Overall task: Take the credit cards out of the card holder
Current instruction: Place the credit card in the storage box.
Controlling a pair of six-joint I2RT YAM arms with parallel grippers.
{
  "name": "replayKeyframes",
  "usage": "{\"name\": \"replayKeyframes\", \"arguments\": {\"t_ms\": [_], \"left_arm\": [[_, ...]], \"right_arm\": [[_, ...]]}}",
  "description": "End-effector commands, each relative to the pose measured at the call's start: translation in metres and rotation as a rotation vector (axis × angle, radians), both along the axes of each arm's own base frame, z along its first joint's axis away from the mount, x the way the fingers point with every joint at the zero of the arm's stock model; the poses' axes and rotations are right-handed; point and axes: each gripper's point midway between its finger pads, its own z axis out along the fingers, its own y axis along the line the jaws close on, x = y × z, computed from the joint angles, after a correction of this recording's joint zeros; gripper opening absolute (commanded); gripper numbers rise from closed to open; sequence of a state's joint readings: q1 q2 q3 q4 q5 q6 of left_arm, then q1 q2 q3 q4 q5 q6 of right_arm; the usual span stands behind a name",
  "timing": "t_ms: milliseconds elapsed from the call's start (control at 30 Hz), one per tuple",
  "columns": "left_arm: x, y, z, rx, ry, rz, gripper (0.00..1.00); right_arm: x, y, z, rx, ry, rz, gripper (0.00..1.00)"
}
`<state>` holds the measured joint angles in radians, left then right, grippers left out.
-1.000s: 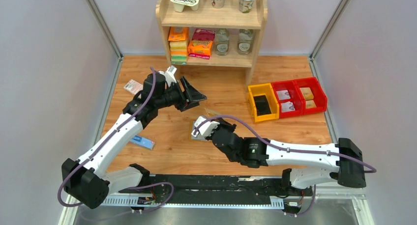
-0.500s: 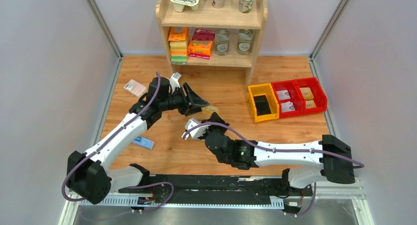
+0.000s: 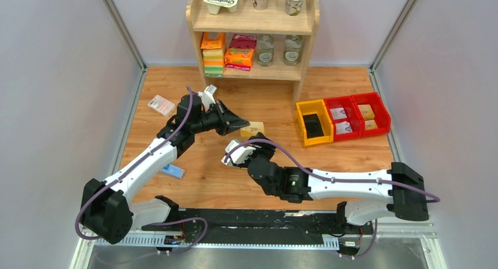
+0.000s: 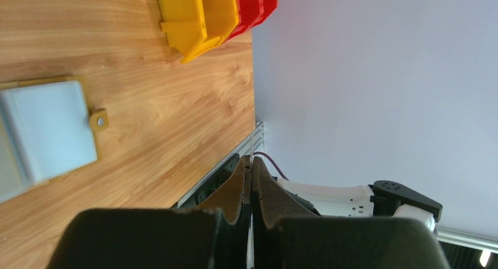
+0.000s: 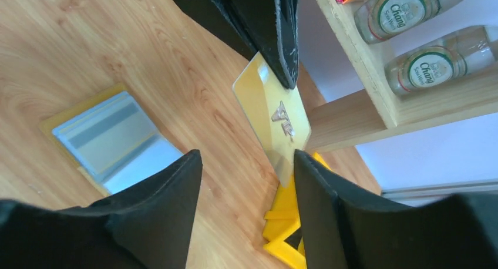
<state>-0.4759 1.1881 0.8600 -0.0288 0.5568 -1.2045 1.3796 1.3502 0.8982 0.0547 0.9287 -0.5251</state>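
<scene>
My left gripper [image 3: 244, 127] is shut on one end of a yellow credit card [image 3: 254, 129] and holds it above the table. In the right wrist view the card [image 5: 273, 113] hangs from the black left fingers [image 5: 276, 34], its lower corner near my right finger. My right gripper [image 5: 246, 157] is open and just below the card. The card holder [image 5: 111, 140] lies open on the wood with its grey-blue panel up; it also shows in the left wrist view [image 4: 47, 134]. From above it is hidden under my right gripper [image 3: 256, 141]. The left gripper [image 4: 251, 163] shows only a thin card edge between its jaws.
A yellow bin [image 3: 313, 122] and two red bins [image 3: 358, 113] stand at the right. A wooden shelf [image 3: 252, 34] with boxes, bottles and cups stands at the back. A blue bar [image 3: 171, 171] and a pink-white packet [image 3: 161, 104] lie at the left.
My right gripper lifted the yellow card from the holder toward the left gripper, then opened. The left gripper came in and shut on the card.
</scene>
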Motion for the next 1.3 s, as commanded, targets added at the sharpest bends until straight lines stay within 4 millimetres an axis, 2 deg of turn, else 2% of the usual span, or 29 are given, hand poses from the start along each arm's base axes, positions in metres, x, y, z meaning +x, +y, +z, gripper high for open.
{"name": "replayKeyframes", "arguments": {"t_ms": [0, 167, 267, 300, 333, 367, 567, 667, 933, 1067, 1267], "left_arm": [[0.009, 0.000, 0.029, -0.071, -0.158, 0.025, 0.00], [0.014, 0.003, 0.041, -0.121, -0.235, 0.071, 0.00], [0.017, 0.006, 0.038, -0.142, -0.249, 0.100, 0.00], [0.017, 0.006, 0.044, -0.171, -0.264, 0.109, 0.00], [0.017, 0.007, 0.039, -0.179, -0.255, 0.118, 0.00], [0.018, 0.007, 0.048, -0.214, -0.275, 0.125, 0.00], [0.021, 0.014, 0.054, -0.318, -0.275, 0.195, 0.00], [0.022, 0.018, 0.055, -0.367, -0.247, 0.234, 0.00], [0.017, 0.010, 0.069, -0.467, -0.207, 0.258, 0.00], [0.015, 0.008, 0.073, -0.489, -0.211, 0.261, 0.00], [0.011, 0.005, 0.071, -0.500, -0.202, 0.260, 0.00]], "right_arm": [[-0.011, 0.002, 0.017, 0.299, 0.136, 0.013, 0.69], [-0.018, -0.012, 0.026, 0.579, 0.230, 0.004, 1.00], [-0.019, -0.022, 0.033, 0.805, 0.321, 0.012, 1.00], [-0.019, -0.025, 0.036, 0.890, 0.356, 0.014, 1.00], [-0.017, -0.029, 0.038, 0.968, 0.384, 0.016, 1.00], [-0.019, -0.032, 0.042, 1.054, 0.423, 0.035, 1.00], [-0.015, -0.044, 0.063, 1.476, 0.558, 0.146, 1.00], [-0.011, -0.045, 0.079, 1.611, 0.568, 0.206, 0.95], [0.006, -0.024, 0.097, 1.737, 0.614, 0.317, 0.70], [0.012, -0.014, 0.106, 1.731, 0.607, 0.339, 0.64], [0.026, -0.015, 0.118, 1.776, 0.574, 0.340, 0.57]]}}
